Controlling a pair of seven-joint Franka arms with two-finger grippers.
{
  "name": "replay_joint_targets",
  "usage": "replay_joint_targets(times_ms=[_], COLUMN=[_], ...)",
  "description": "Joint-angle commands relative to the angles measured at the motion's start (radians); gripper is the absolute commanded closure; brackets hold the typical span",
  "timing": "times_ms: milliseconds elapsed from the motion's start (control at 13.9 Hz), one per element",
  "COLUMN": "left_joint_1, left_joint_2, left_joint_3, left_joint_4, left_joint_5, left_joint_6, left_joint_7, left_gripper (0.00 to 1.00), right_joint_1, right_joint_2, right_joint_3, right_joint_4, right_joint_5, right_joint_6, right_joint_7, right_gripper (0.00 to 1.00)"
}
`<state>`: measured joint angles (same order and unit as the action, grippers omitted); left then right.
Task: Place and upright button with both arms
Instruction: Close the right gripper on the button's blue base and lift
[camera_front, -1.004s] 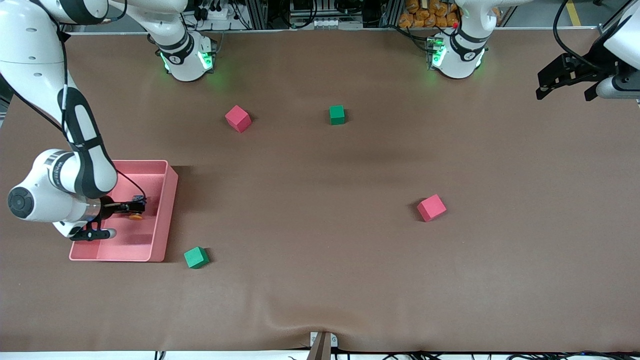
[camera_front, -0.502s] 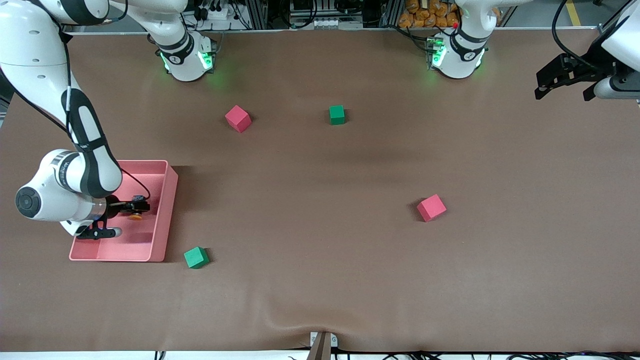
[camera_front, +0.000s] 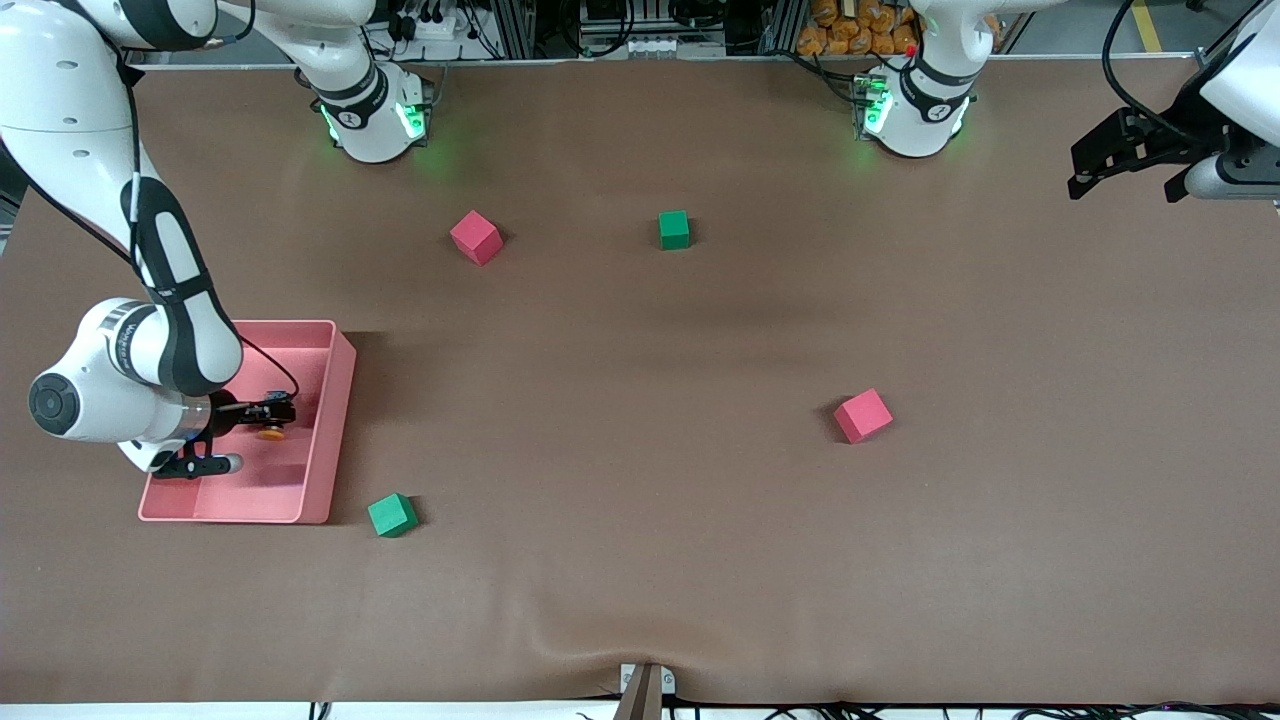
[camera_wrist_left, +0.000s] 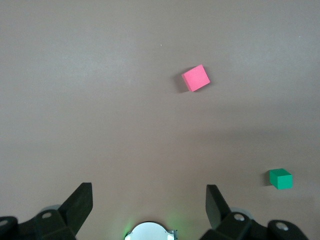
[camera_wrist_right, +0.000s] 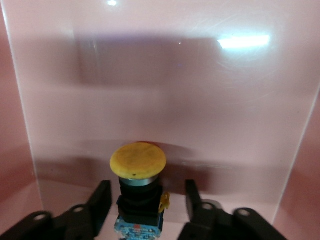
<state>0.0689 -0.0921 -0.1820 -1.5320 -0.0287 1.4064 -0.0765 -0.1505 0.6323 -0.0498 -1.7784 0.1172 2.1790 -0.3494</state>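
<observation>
The button has a round orange cap and a black body, and it is inside the pink bin. In the right wrist view the button shows its cap turned partly toward the camera and toward the bin wall. My right gripper reaches into the bin. Its fingers stand open on either side of the black body, with a gap on each side. My left gripper is open and empty, held high over the left arm's end of the table; it waits.
Two pink cubes and two green cubes lie on the brown table. The left wrist view shows a pink cube and a green cube below my left gripper.
My right arm's elbow and wrist have shifted slightly over the bin, and the gripper has settled around the button. The left gripper has hardly moved.
</observation>
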Motion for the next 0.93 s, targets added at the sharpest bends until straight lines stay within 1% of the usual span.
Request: replay_joint_targets(times_ms=[0,72,143,359,502,789,861], left_joint_1=[0.008,0.008,0.008,0.006,0.006,0.005,0.005], left_joint_2=[-0.005,-0.003,-0.001,0.000,0.000,0.000,-0.001], left_joint_3=[-0.004,-0.004,-0.004,-0.004,-0.004,-0.005,-0.004], left_joint_4=[0.001,0.000,0.000,0.000,-0.002,-0.004,-0.004], left_joint_5=[-0.020,-0.020,-0.020,-0.020,-0.020,-0.019,-0.019], left_joint_6=[-0.014,-0.014,-0.014,-0.014,-0.014,-0.020,-0.020], left_joint_7=[0.020,0.020,0.018,0.018,0.018,0.018,0.018], left_gripper=[0.00,0.00,0.00,0.00,0.00,0.00,0.00], right_joint_1=[-0.020,-0.017,-0.011,-0.009,-0.003,0.127,0.172], right_joint_2=[-0.016,-0.019,-0.023,-0.025,-0.026,-0.026,-0.025], right_joint_3=[0.010,0.010,0.010,0.010,0.011,0.013,0.015], right_joint_4=[-0.007,0.002,0.017,0.144,0.210,0.454,0.486], right_joint_5=[0.018,0.018,0.018,0.018,0.018,0.019,0.019], right_joint_6=[0.001,-0.004,-0.036,-0.223,-0.303,-0.572,-0.599], right_joint_7=[-0.048,-0.042,-0.037,-0.019,-0.008,0.260,0.317], right_gripper=[1.00,1.00,1.00,1.00,1.00,1.00,1.00])
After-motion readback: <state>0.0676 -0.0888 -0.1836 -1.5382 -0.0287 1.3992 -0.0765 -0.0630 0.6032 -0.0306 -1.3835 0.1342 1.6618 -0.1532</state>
